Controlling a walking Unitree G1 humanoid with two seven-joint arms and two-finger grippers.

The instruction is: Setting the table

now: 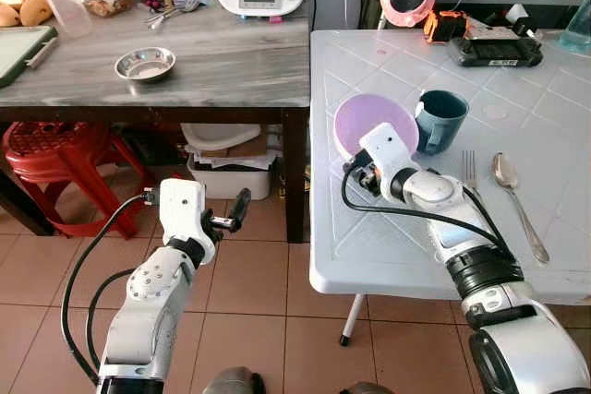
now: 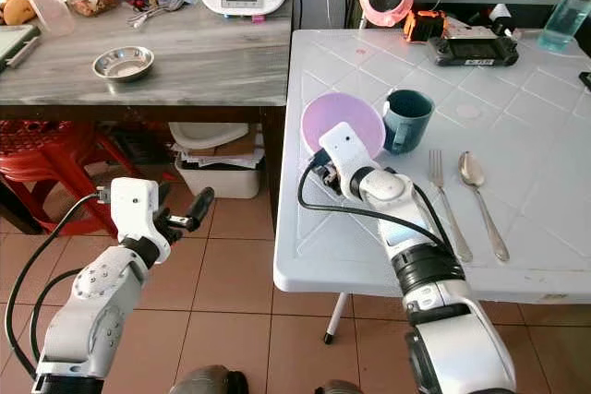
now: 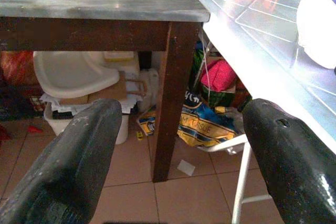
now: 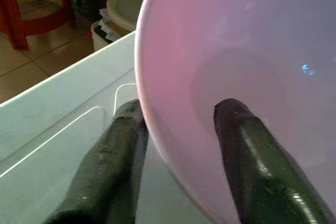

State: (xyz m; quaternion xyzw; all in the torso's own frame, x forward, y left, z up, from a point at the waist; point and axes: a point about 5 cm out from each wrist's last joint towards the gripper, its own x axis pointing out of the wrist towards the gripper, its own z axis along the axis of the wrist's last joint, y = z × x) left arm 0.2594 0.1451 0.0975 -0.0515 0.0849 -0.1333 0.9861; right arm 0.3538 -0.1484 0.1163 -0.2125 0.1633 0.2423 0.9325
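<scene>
On white table (image 1: 388, 256): right end effector (image 4: 178, 129) open astride purple bowl (image 1: 369, 122) rim; left end effector (image 3: 178, 145) spread, empty; no legible writing.

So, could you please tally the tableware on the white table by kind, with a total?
Bowls: 1, the purple bowl, its rim between the right tool's open fingers
Mugs: 1, teal mug
Forks: 1
Spoons: 1
Total: 4

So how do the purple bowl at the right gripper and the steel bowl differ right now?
The purple bowl is tilted up on the white table, its rim between the right gripper's open fingers. The steel bowl sits flat and untouched on the grey counter, and looks smaller and shallower. Both are round.
</scene>
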